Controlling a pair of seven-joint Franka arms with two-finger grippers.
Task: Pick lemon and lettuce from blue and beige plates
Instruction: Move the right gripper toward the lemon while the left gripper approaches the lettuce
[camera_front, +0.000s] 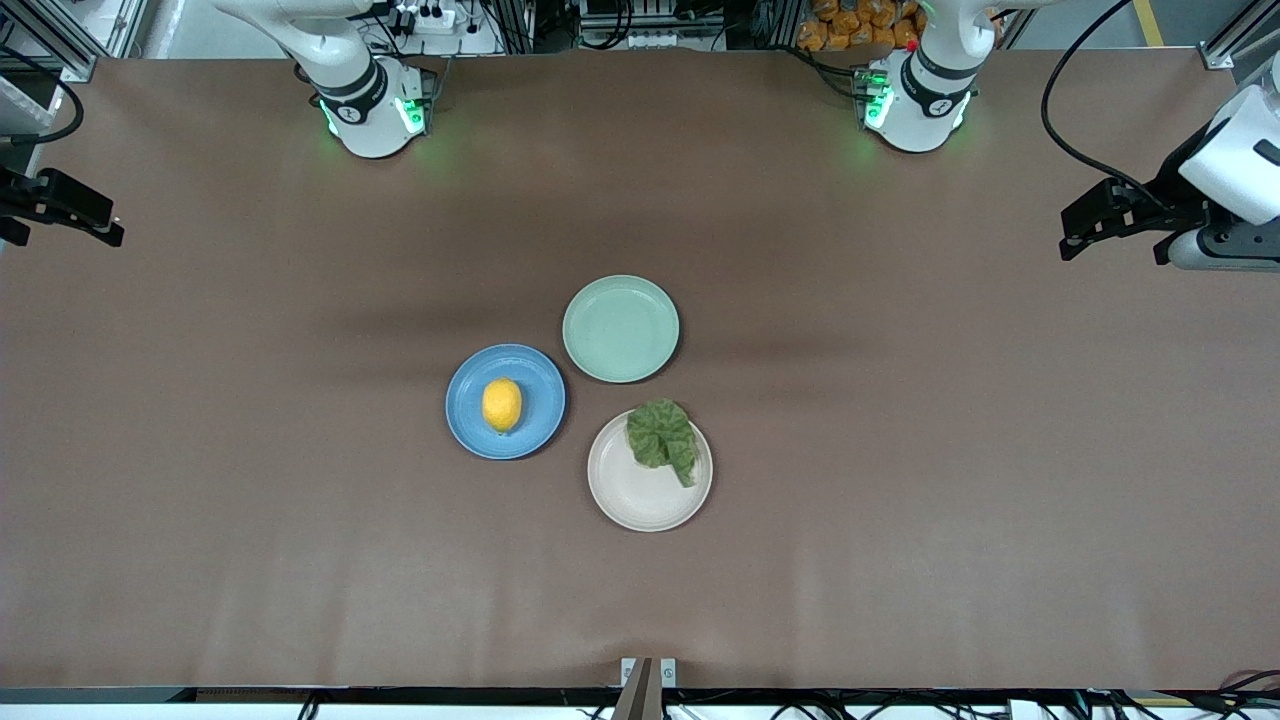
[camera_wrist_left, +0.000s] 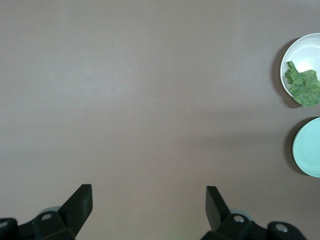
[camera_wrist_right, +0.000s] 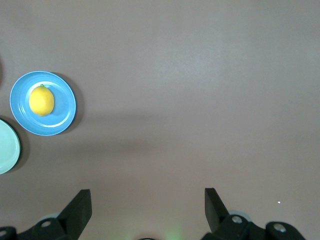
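The yellow lemon (camera_front: 502, 404) lies in the middle of the blue plate (camera_front: 545, 420); both show in the right wrist view, lemon (camera_wrist_right: 41, 100) on plate (camera_wrist_right: 62, 117). The crinkled green lettuce (camera_front: 662, 436) lies on the beige plate (camera_front: 640, 495), on its side farther from the front camera; it also shows in the left wrist view (camera_wrist_left: 304, 86) on that plate (camera_wrist_left: 306, 52). My left gripper (camera_front: 1080, 235) hangs open and empty over the left arm's end of the table (camera_wrist_left: 148, 192). My right gripper (camera_front: 105, 232) hangs open and empty over the right arm's end (camera_wrist_right: 147, 196).
A pale mint-green plate (camera_front: 620, 328) with nothing on it sits beside the other two, farther from the front camera; it shows in both wrist views (camera_wrist_left: 309, 147) (camera_wrist_right: 6, 146). The three plates cluster at the table's middle on brown tabletop (camera_front: 900, 500).
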